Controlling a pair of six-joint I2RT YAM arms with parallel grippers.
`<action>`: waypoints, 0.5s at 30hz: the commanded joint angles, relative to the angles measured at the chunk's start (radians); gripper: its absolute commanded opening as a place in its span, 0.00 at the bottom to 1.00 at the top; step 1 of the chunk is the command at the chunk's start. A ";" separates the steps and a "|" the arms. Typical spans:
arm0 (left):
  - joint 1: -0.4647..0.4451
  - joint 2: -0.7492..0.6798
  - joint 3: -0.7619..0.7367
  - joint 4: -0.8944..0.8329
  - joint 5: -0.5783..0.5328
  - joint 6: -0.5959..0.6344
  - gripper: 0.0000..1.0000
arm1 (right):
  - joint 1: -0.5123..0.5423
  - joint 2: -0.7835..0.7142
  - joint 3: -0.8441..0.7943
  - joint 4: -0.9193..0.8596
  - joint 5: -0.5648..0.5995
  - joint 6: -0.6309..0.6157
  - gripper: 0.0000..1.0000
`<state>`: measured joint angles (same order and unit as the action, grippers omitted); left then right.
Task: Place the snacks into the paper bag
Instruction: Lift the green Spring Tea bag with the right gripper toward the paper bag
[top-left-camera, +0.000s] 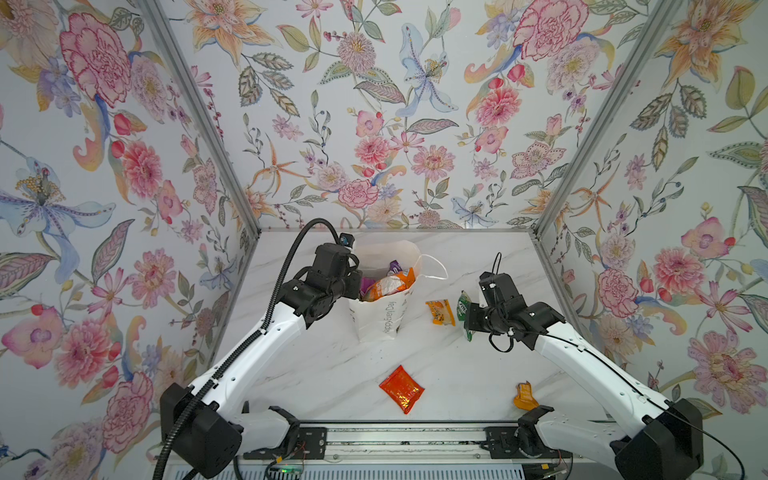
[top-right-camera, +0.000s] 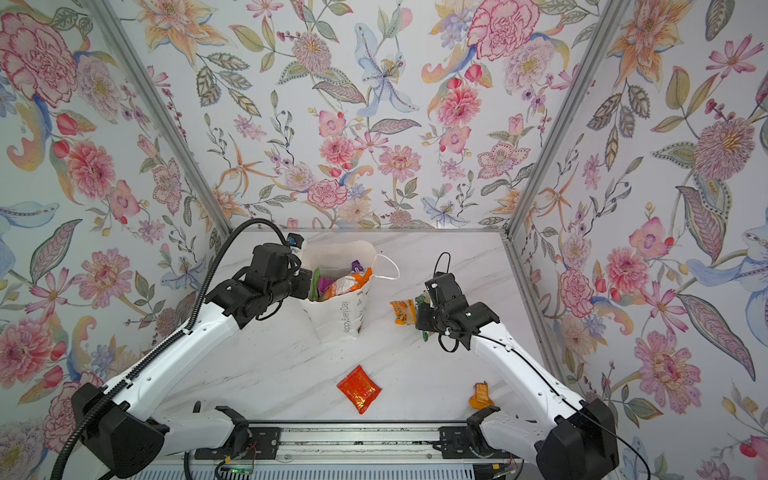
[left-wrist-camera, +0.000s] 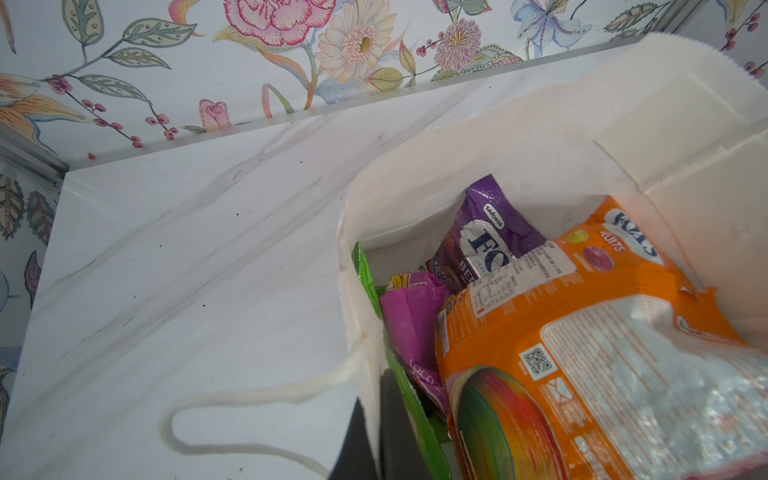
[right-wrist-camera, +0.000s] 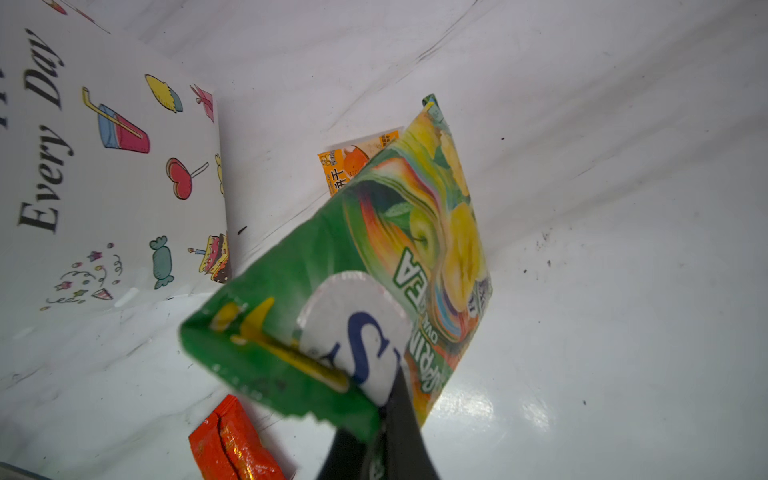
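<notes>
Left gripper (left-wrist-camera: 376, 436) clamped on paper bag (top-left-camera: 380, 320), left rim. Bag upright mid-table, orange FOX'S bag (left-wrist-camera: 582, 353) and purple packets (left-wrist-camera: 486, 232) already inside. Right gripper (right-wrist-camera: 376, 440) pinching green FOX'S bag (right-wrist-camera: 353, 270) by edge, off to right of paper bag. Flat orange sachet (top-left-camera: 441, 312), red-orange foil pack (top-left-camera: 401, 389), crumpled orange sachet (top-left-camera: 524, 397) lying loose on table (top-left-camera: 332, 374).

The paper bag (top-left-camera: 376, 320) is matt paper with a soft, fuzzy cord handle (left-wrist-camera: 286, 390); the orange candy bag (left-wrist-camera: 582, 332) inside it is glossy crinkled plastic film. Beside the bag the green candy bag (right-wrist-camera: 332, 249) looks just as slick, the red-orange pack (top-left-camera: 401, 388) in front is creased shiny foil, and the tabletop (top-left-camera: 332, 374) beneath is smooth, glossy marble-look
</notes>
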<state>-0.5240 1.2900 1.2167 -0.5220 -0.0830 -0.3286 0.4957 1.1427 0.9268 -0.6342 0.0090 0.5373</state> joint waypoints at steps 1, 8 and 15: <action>-0.005 -0.024 -0.005 0.074 -0.041 0.020 0.00 | -0.005 -0.063 -0.027 0.107 -0.060 0.019 0.00; -0.006 -0.026 -0.005 0.073 -0.041 0.020 0.00 | -0.013 -0.120 -0.021 0.150 -0.087 0.027 0.00; -0.005 -0.026 -0.005 0.074 -0.041 0.020 0.00 | -0.016 -0.163 -0.026 0.211 -0.104 0.047 0.00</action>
<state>-0.5240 1.2900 1.2167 -0.5220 -0.0830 -0.3286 0.4862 1.0039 0.8993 -0.5018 -0.0799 0.5697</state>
